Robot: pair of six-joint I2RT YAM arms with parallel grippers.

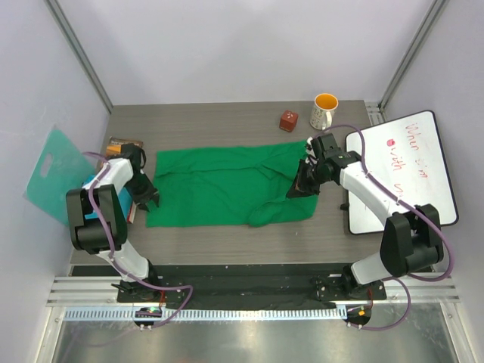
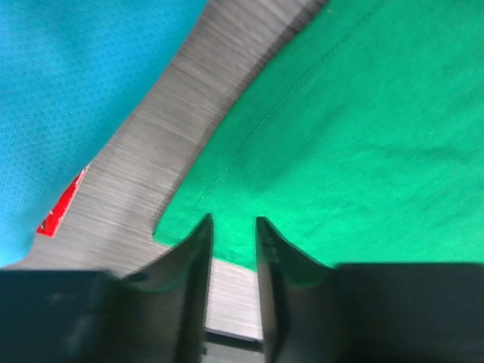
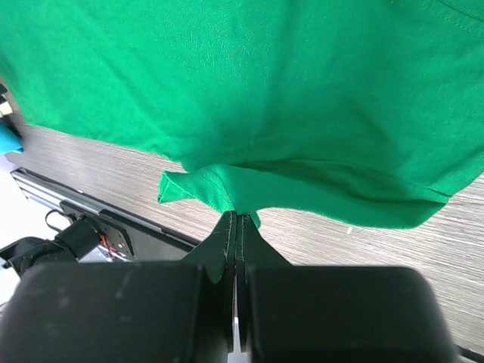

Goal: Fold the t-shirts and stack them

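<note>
Right gripper (image 3: 236, 223) pinches only a thin fold of the green t-shirt (image 3: 302, 91), which may slip free when pulled, while the left gripper (image 2: 233, 221), narrowly parted, holds nothing.

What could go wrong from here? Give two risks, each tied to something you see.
The right jaws pinch only a small tuck of the bright green cloth t-shirt; it may slip out when pulled.
The left jaws stand apart at its corner, holding nothing, so one-sided pulling could bunch it.
</note>
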